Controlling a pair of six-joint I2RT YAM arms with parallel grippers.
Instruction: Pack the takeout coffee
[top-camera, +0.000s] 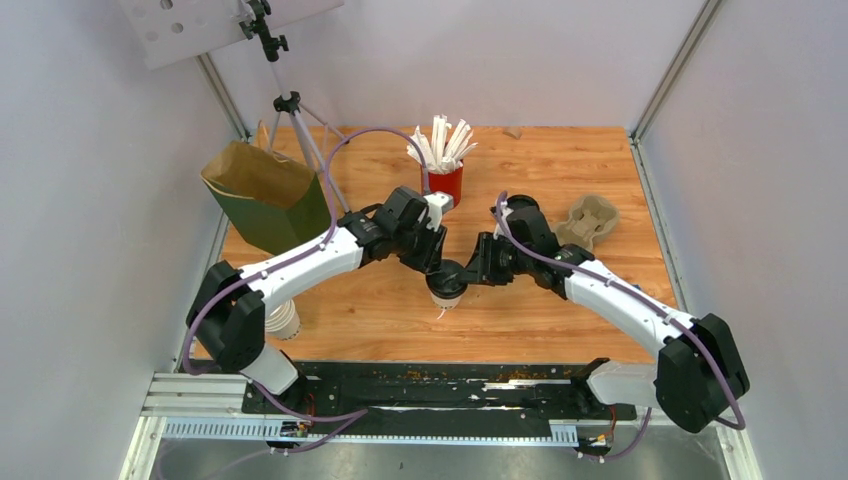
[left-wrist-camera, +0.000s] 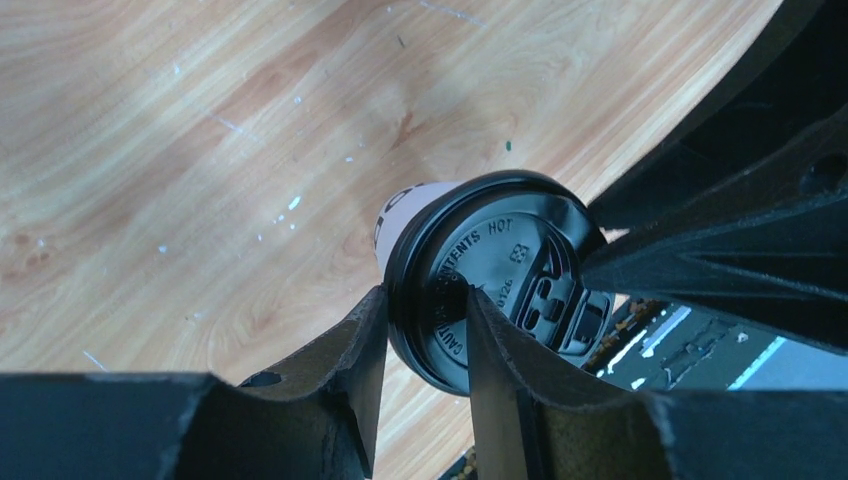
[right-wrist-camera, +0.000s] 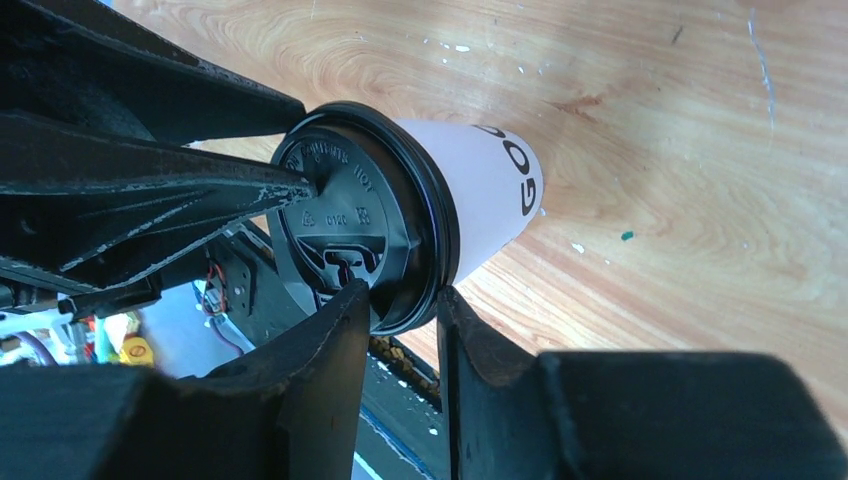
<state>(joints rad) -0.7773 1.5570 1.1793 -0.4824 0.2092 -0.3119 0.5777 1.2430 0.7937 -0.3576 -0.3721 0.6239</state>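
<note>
left claw (left-wrist-camera: 425, 310): pressing down on the black lid (left-wrist-camera: 500, 255) with its fingertips
right claw (right-wrist-camera: 402, 300): same deal from the opposite side, its 2 fingertips pressing down on the lid's top and edge
takeout coffee (top-camera: 446, 287): pretty much dead centre of the table (top-camera: 380, 315), a touch toward 6 o'clock, under the 2 claws. Can't tell if its base is on the wood or just off it
spare cups (top-camera: 282, 320): white stack near the front at 8 o'clock, not part of this
green paper bag (top-camera: 262, 195): 10 o'clock, upright, mouth open, well apart from the coffee
cup tray (top-camera: 587, 220): cardboard carrier at 2 o'clock
red cup of sticks (top-camera: 445, 182): far side, 12 o'clock
step in hand: my read is pressing the lid onto the cup. Both claws are on the lid and nothing is headed for the bag yet
next move: 1 claw has to back off, probably the right since the bag sits on the left's side. Then it's a grab of the cup, a lift, a swing to 10 o'clock and a straight drop through the bag's mouth
worry: if the lid isn't pressed fully on, it could pop off mid-carry
</note>
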